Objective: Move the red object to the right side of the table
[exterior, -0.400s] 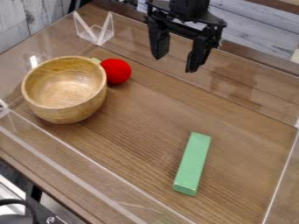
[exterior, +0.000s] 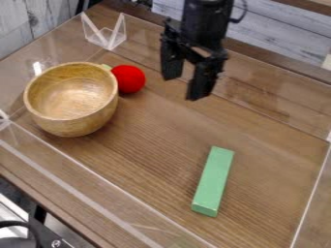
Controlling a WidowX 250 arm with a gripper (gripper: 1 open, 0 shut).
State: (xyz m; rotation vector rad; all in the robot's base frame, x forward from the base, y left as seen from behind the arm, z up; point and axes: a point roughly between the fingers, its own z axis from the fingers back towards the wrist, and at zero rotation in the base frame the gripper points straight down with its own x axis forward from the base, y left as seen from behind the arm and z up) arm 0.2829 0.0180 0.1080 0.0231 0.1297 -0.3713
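Observation:
The red object [exterior: 128, 78] is a small round bright-red ball lying on the table [exterior: 258, 116], touching or almost touching the right rim of the wooden bowl. My gripper [exterior: 185, 79] hangs pointing down to the right of the ball, a short gap away and above the tabletop. Its two black fingers [exterior: 171, 61] stand apart with nothing between them. The ball is free of the gripper.
A wooden bowl [exterior: 70, 97] sits at the left, empty. A long green block [exterior: 215, 180] lies near the front right. Low clear acrylic walls [exterior: 101, 32] edge the tabletop. Bare wood lies to the right of the gripper.
The gripper has moved left and down toward the red ball, and its fingers stay apart. The ball, bowl and block have not moved.

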